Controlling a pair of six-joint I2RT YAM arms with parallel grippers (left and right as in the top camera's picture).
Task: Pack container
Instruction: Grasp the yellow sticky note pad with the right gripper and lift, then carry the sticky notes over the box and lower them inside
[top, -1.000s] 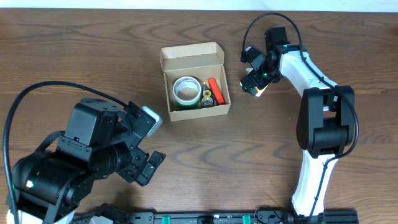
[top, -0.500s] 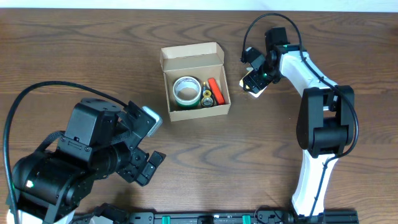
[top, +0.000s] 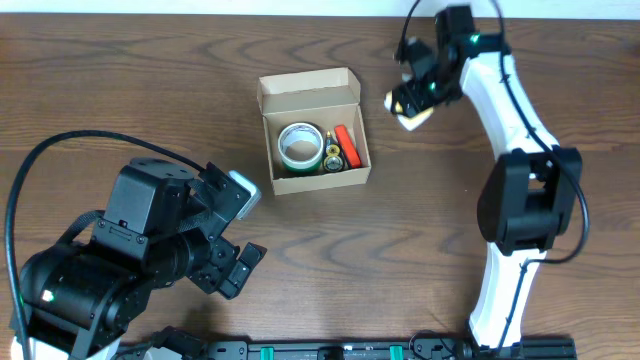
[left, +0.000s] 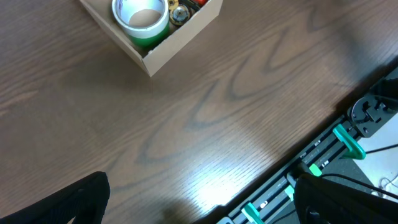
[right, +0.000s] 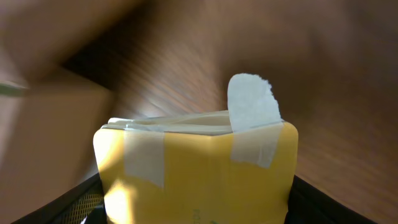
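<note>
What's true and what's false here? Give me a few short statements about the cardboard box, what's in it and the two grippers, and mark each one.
1. The container has its flap lid open. True.
2. The green tape roll lies on the table outside the container. False: it sits inside the container, on its left side.
3. The right gripper holds a yellow packet with strips of pale tape on it. True.
4. The left gripper grips the red item. False: the left gripper is open and empty, and the red item lies in the container.
5. The yellow packet is inside the container. False: it is held to the right of the container, outside it.
</note>
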